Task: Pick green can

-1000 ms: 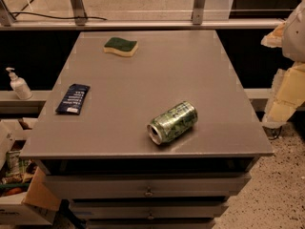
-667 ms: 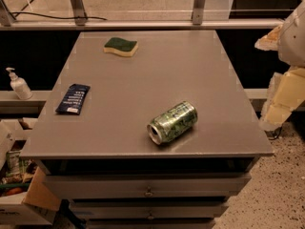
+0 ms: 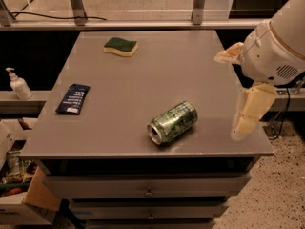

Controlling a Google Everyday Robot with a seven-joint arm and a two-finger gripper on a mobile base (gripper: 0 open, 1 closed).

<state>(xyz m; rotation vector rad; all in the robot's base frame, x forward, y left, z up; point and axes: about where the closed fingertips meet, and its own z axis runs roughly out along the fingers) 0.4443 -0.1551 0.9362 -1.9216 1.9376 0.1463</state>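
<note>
The green can point(image 3: 172, 122) lies on its side on the grey table point(image 3: 157, 75), near the front edge, with its silver end facing front left. My gripper point(image 3: 230, 95) hangs at the table's right edge, to the right of the can and apart from it. Its two cream fingers point(image 3: 249, 111) are spread open and hold nothing. The white arm housing sits above them at the far right.
A yellow sponge with a green top point(image 3: 121, 46) lies at the back left of the table. A dark blue packet point(image 3: 73, 98) lies at the left. A white pump bottle point(image 3: 18, 85) stands on a ledge to the left. Drawers sit below the tabletop, and boxes at lower left.
My arm and gripper have moved left, from the frame's right border to the table's right edge. The can, sponge and packet have not moved.
</note>
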